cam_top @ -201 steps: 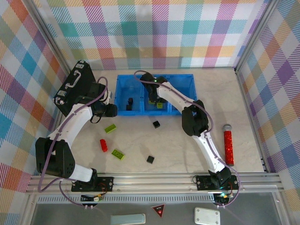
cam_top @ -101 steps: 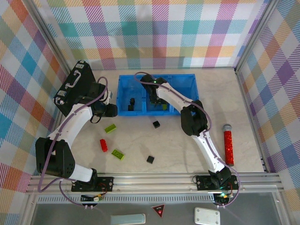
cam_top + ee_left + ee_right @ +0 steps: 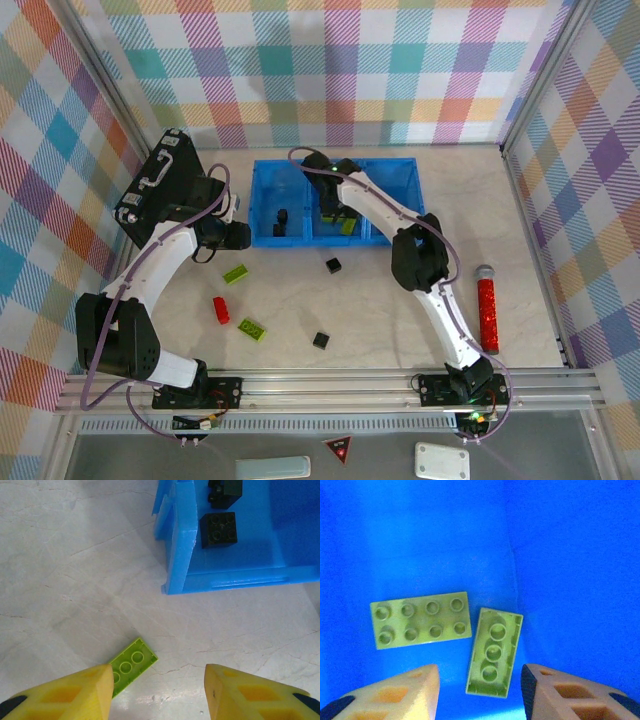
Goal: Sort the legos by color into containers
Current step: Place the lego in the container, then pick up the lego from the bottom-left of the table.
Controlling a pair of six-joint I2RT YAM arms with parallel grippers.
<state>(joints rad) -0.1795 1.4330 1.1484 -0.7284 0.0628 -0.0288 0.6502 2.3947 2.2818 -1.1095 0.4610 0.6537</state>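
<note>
Blue plastic, the tray (image 3: 395,200) already holds part of the load: two black cubes (image 3: 218,529) lie in its left compartment and two lime bricks (image 3: 420,619) in the middle one. The right end effector (image 3: 479,690) hovers inside that middle compartment, fingers spread and gripping nothing, with the shorter lime brick lying flat on the tray floor below the gap. The left end effector (image 3: 157,692) hangs over the tabletop (image 3: 400,320) just off the tray's near-left corner, likewise spread and empty, with a loose lime brick (image 3: 131,664) beside its left finger.

Left to sort, all on the tabletop on the near side of the tray, are:
- that loose lime brick
- a second lime brick (image 3: 252,328)
- one red brick (image 3: 220,309)
- a stray black cube (image 3: 333,265) close to the tray's front wall
- a farther black cube (image 3: 320,340)

I see no red in the tray, so I judge the job a little under half done.
</note>
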